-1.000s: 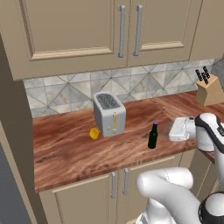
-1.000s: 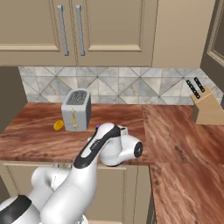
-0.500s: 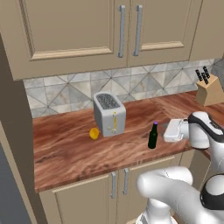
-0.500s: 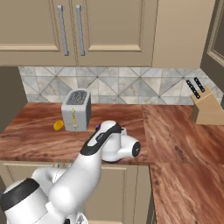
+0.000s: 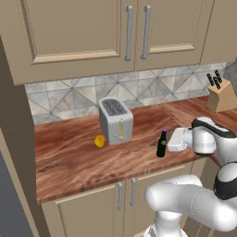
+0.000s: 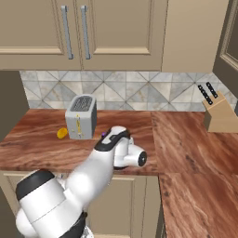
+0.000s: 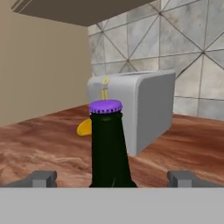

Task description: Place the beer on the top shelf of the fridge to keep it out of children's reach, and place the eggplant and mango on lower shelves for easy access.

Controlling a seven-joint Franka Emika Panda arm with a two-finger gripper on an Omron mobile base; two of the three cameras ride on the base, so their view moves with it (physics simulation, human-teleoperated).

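The beer (image 7: pixel 108 144) is a dark bottle with a purple cap, standing upright on the wooden counter (image 5: pixel 69 162). In the hand view it rises between my fingertips (image 7: pixel 41 178). My gripper (image 7: pixel 113 179) is open, one finger on each side of the bottle and apart from it. From the left base view the gripper (image 5: pixel 168 141) sits just right of the beer (image 5: pixel 161 145). The yellow mango (image 5: pixel 99 141) lies left of the toaster, also seen as the mango (image 6: pixel 62 134) and the mango (image 7: pixel 84 127). The eggplant and the fridge's shelves are out of view.
A grey toaster (image 5: pixel 115 121) stands behind the bottle, near the tiled backsplash. A knife block (image 5: pixel 219 94) is at the far right of the counter. Beige cabinets hang above and a tall grey panel (image 5: pixel 9 139) borders the counter on the left.
The hand has moved left along the counter, from well right of the beer to right beside it. The bottle, mango and toaster have not moved. The jaws stay open.
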